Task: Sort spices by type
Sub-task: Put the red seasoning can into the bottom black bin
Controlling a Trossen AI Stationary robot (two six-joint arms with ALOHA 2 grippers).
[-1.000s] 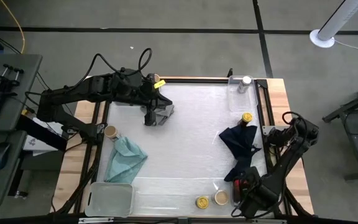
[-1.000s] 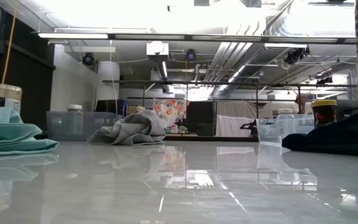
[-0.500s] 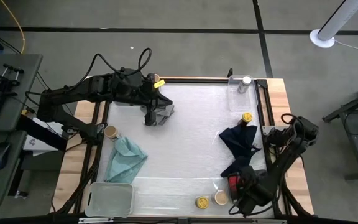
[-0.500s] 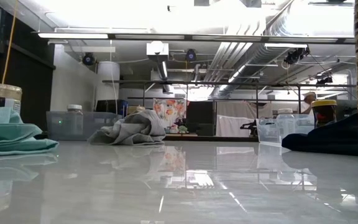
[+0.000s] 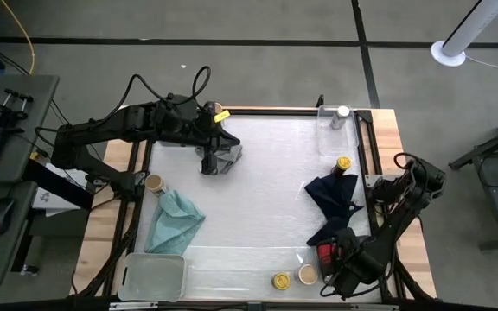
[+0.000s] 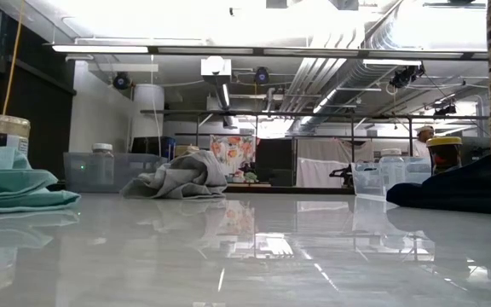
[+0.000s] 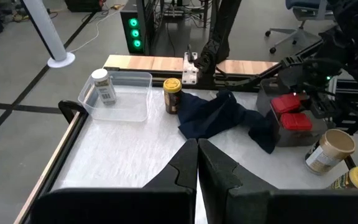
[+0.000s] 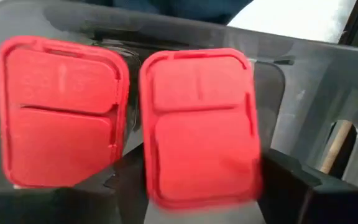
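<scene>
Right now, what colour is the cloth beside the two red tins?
Navy cloth; left wrist view shows it best.

tins (image 8: 129, 124) red | cloths: teal (image 5: 176, 221), navy (image 5: 334, 199), grey (image 5: 223, 158) | jar lid (image 5: 281, 281) yellow | table (image 5: 266, 181) white

so the table (image 5: 266, 190) is a white glossy top with a wood frame. Right under the left gripper (image 5: 207, 166) sits a crumpled grey cloth (image 5: 225, 157). Further out from it there's a tan-lid jar (image 5: 154, 183) beside a teal cloth (image 5: 176, 223), plus a clear tray (image 5: 153, 276) at the corner. By the right gripper (image 5: 342, 263): red tins (image 5: 326, 256), navy cloth (image 5: 335, 200), and two jars (image 5: 294, 278) just beside it.
</scene>
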